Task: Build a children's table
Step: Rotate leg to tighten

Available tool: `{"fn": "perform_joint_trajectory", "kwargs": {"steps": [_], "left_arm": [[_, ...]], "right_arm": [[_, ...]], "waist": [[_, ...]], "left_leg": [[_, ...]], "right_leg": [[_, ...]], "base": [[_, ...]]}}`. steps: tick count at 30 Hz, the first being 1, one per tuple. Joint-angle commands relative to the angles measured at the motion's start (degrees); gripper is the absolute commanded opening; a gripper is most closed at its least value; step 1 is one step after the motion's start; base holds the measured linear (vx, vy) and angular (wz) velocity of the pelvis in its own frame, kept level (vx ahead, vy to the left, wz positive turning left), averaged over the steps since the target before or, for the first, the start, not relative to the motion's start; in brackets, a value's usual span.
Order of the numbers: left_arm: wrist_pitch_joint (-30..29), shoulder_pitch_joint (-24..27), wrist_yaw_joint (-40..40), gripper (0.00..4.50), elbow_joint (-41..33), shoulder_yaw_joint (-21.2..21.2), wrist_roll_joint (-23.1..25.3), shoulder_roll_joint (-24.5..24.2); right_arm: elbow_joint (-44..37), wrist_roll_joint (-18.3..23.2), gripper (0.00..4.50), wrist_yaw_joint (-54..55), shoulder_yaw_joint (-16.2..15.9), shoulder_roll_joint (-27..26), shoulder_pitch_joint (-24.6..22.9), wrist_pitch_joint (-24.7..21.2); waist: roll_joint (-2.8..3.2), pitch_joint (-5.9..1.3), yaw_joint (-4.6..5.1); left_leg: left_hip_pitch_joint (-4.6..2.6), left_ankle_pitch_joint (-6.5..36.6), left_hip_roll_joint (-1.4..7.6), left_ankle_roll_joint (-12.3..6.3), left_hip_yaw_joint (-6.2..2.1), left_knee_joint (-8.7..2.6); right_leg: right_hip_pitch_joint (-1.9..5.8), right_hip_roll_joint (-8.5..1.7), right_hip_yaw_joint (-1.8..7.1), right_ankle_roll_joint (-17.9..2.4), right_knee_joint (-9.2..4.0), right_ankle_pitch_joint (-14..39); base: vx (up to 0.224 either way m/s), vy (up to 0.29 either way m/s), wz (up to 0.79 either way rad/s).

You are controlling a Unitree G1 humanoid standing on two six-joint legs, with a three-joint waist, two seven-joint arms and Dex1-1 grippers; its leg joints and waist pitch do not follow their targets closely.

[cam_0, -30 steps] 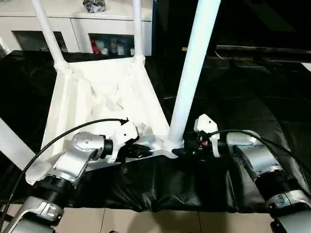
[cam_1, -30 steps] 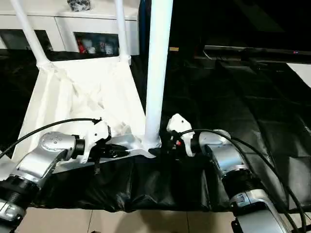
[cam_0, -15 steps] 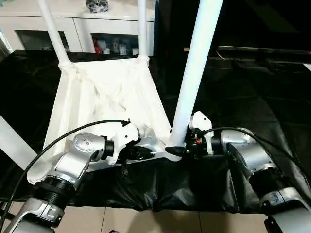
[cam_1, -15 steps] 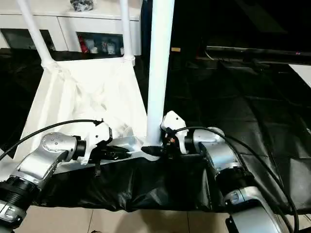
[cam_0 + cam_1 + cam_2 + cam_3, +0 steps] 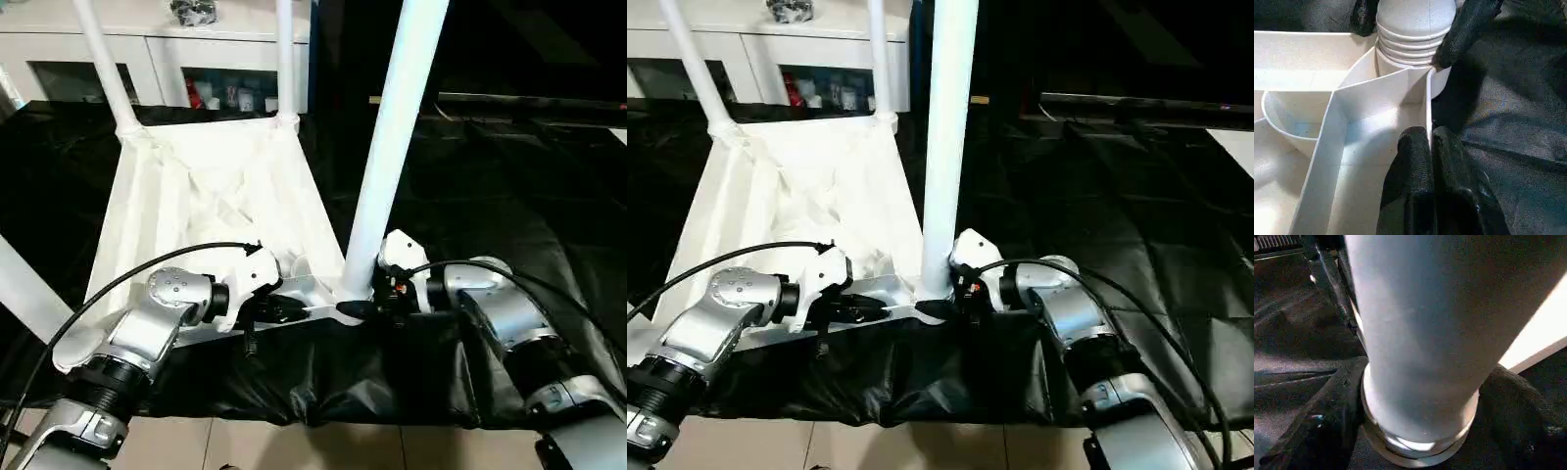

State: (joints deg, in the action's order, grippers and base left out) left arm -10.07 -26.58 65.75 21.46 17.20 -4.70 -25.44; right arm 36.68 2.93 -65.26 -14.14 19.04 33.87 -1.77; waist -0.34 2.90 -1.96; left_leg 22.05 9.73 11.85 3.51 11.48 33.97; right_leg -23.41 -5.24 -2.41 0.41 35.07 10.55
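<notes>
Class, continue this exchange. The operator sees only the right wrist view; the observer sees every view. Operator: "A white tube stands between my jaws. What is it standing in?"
Observer: The leg stands in the near right corner socket of the upturned tabletop.
Operator: Is the tabletop held?
Observer: Yes. The left gripper has its jaws shut on a thin rib beside that socket.
Operator: Any other legs in?
Observer: The far left leg and far right leg stand at the far corners.

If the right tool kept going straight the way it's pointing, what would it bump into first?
Most likely the white leg: the right tool points at its base, one finger on either side, at the tabletop's near corner socket.
</notes>
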Motion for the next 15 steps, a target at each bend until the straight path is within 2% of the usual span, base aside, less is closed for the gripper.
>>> {"fn": "perform_joint_trajectory", "kwargs": {"steps": [1, 3, 8, 15], "left_arm": [[0.4, 0.6, 1.8, 0.0, -0.9, 1.2, -0.3, 0.7], [0.4, 0.7, 1.8, 0.0, -0.9, 1.1, -0.4, 0.6], [0.4, 0.9, 1.6, 0.0, -0.9, 1.0, -0.4, 0.5], [-1.2, 0.9, -2.2, 0.0, -0.2, 0.2, 0.3, 1.8]], "right_arm": [[0.3, 0.1, 3.33, 0.5, 0.2, 0.0, 1.6, -0.4], [0.4, 0.2, 3.03, 0.7, 0.4, -0.4, 1.6, -0.4], [0.7, 1.2, 2.78, 1.4, 1.3, -1.6, 1.2, -0.4], [0.8, 1.8, 2.74, 3.8, 2.0, -4.3, -0.1, 0.0]], "waist": [[-0.51, -3.92, -0.06], [-0.53, -3.9, -0.08], [-0.46, -3.88, 0.04], [-0.56, -3.7, 0.21]], "left_leg": [[-1.17, 11.5, 1.24, -2.86, -0.4, -3.59], [-1.18, 11.4, 1.24, -2.88, -0.4, -3.58], [-1.19, 11.9, 1.22, -2.61, -0.43, -3.61], [-1.26, 13.4, 1.24, -1.82, -0.48, -3.77]], "right_leg": [[2.59, -1.99, 1.68, -14.3, -3.46, 8.9], [2.57, -2.02, 1.68, -14.3, -3.46, 8.9], [2.54, -2.01, 1.69, -14.4, -3.48, 9.3], [2.37, -2.08, 1.77, -13.7, -3.75, 11.8]], "base": [[0.0, 0.0, 0.0], [0.0, 0.0, 0.0], [0.0, 0.0, 0.0], [0.0, 0.0, 0.0]]}}
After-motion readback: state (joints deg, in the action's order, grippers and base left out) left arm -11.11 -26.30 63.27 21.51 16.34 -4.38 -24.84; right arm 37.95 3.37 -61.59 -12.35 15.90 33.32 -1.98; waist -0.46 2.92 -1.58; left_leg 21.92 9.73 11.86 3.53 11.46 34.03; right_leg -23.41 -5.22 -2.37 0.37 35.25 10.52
